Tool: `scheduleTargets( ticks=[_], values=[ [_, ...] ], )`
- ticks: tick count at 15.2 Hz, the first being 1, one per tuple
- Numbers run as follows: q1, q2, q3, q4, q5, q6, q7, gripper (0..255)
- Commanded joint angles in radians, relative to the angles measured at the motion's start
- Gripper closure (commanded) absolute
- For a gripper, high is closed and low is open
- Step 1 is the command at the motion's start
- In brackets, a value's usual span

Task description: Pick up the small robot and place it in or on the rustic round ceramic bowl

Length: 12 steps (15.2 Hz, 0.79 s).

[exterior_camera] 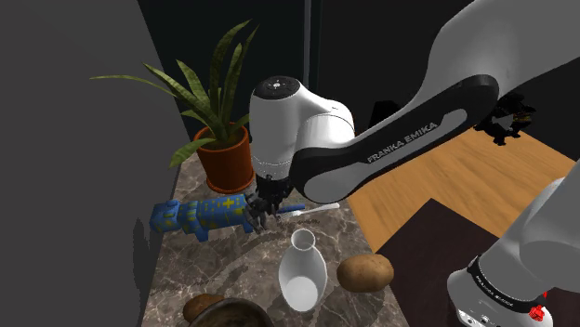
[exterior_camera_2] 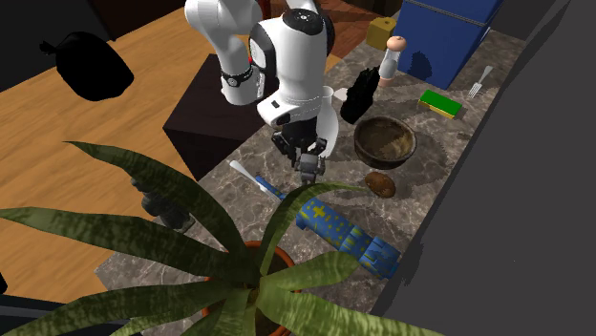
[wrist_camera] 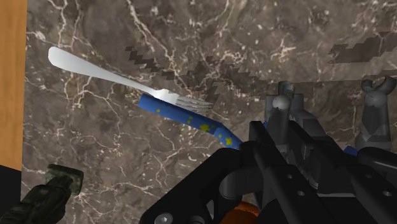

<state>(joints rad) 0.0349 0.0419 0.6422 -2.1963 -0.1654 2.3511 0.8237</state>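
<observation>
As the hand (exterior_camera_2: 308,164) grips one small toy animal (wrist_camera: 284,108), one bowl (exterior_camera_2: 387,145) nearby

The glossy white, rounded-shell Franka arm (exterior_camera: 307,125) is showing smooth, bulbous segments. A dark grey curved joint band (exterior_camera: 437,107) is wrapping along one link, and it is carrying the white block lettering "FRANKA EMIKA" (exterior_camera: 402,139). A flat round dark cap (exterior_camera: 278,86) is sitting on top of the fat white wrist housing. Near the base, a black ring collar (exterior_camera: 490,281) is bearing a line of tiny white print, too small to read, and a small red dot (exterior_camera: 536,311), possibly a button or a lamp, is showing just below it. The all-black blocky gripper (exterior_camera: 262,212) is ending the arm, its casing looking angular and ribbed in the wrist view.
</observation>
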Motion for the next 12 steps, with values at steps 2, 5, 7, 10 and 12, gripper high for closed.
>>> scheduleTargets(
  ticks=[2,5,7,10,12],
  values=[
    [-0.003,-0.028,0.001,0.016,0.029,-0.036,-0.023,255],
    [-0.004,-0.051,0.000,0.036,0.052,-0.073,-0.042,255],
    [-0.004,-0.065,-0.001,0.050,0.065,-0.099,-0.053,255],
    [-0.004,-0.085,-0.003,0.074,0.083,-0.137,-0.068,255],
    [-0.005,-0.097,-0.004,0.091,0.093,-0.162,-0.077,255]
  ],
)
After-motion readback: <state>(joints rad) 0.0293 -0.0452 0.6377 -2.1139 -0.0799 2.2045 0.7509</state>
